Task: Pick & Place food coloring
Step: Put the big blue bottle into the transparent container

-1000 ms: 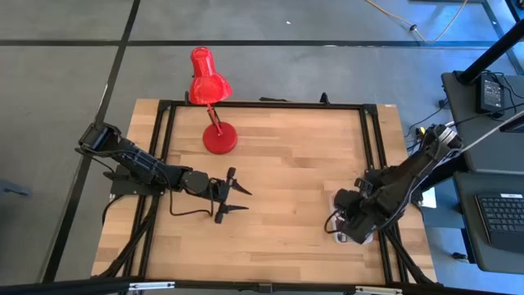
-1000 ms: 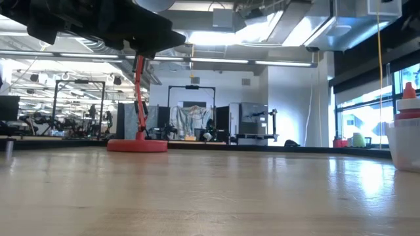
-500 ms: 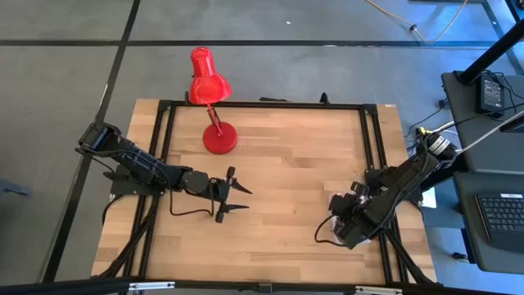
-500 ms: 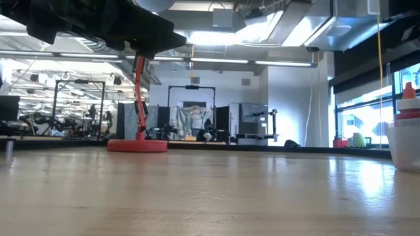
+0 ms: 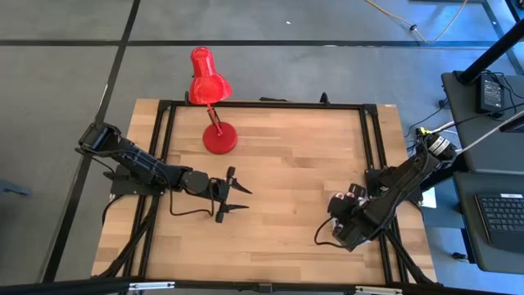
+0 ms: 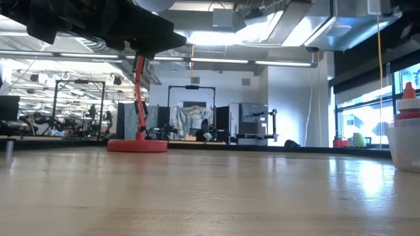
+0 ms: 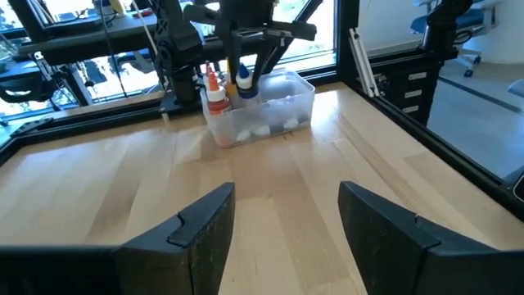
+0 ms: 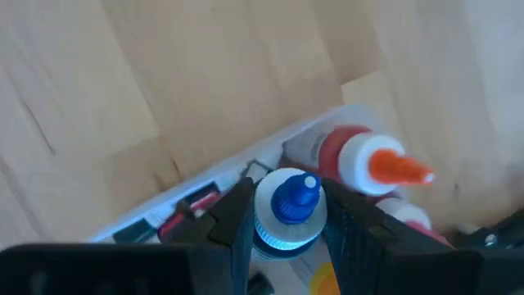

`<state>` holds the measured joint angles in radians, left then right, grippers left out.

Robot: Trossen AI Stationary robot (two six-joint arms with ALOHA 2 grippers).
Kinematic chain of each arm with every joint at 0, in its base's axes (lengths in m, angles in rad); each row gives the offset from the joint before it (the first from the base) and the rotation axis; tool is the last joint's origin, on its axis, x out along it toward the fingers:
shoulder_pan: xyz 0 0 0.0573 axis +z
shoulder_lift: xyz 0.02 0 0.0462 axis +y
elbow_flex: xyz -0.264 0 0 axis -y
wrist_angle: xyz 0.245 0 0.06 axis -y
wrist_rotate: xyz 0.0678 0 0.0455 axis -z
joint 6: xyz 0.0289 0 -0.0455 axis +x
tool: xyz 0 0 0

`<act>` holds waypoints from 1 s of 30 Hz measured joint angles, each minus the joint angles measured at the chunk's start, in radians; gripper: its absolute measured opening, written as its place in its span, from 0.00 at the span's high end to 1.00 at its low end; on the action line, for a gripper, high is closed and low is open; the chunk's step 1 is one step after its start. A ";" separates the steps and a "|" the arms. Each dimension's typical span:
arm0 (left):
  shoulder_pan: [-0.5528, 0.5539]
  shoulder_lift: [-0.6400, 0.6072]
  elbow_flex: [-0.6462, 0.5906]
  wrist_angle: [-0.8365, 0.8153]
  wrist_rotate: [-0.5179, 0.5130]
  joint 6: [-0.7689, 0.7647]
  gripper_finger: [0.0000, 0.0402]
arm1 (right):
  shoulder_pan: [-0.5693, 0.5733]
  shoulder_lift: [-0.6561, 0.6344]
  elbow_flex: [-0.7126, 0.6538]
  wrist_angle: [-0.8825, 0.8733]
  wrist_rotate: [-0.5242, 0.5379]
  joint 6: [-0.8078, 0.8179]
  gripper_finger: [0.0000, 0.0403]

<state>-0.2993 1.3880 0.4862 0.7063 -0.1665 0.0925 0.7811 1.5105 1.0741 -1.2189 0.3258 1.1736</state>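
Our right pincer [image 8: 282, 225] grips a blue-tipped bottle [image 8: 286, 209] above the tub [image 7: 270, 111] at the counter's [image 5: 286, 180] right edge. Our left pincer [image 5: 237, 199] waits wide, mid-counter, holding nothing.

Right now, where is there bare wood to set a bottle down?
The wide stretch between the red desk lamp, the left end effector and the clear plastic tub is bare. The tub corner is crowded: the right end effector grips a blue-capped dropper bottle there.
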 joint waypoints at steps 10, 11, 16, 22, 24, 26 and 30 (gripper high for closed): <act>0.000 0.000 0.000 0.000 0.000 0.000 0.47 | -0.018 -0.001 -0.024 -0.076 -0.012 0.030 0.69; 0.000 0.000 0.000 0.000 0.000 0.000 0.47 | -0.023 -0.001 -0.030 -0.073 -0.021 0.026 0.69; 0.000 0.000 0.000 0.000 0.000 0.000 0.46 | -0.041 -0.002 -0.036 -0.068 -0.031 -0.012 0.69; 0.000 0.000 0.000 0.000 0.000 0.000 0.47 | -0.051 -0.002 -0.037 -0.074 -0.035 -0.052 0.69; 0.000 0.000 0.000 0.000 0.000 0.000 0.47 | -0.052 -0.001 -0.037 -0.074 -0.034 -0.068 0.69; 0.000 0.000 0.000 0.000 0.000 0.000 0.46 | -0.052 -0.001 -0.037 -0.075 -0.034 -0.100 0.69; 0.000 0.000 0.000 0.000 0.000 0.000 0.46 | -0.052 -0.001 -0.037 -0.075 -0.047 -0.179 0.69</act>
<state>-0.2990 1.3880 0.4862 0.7059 -0.1665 0.0925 0.7292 1.5093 1.0367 -1.2938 0.2793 0.9944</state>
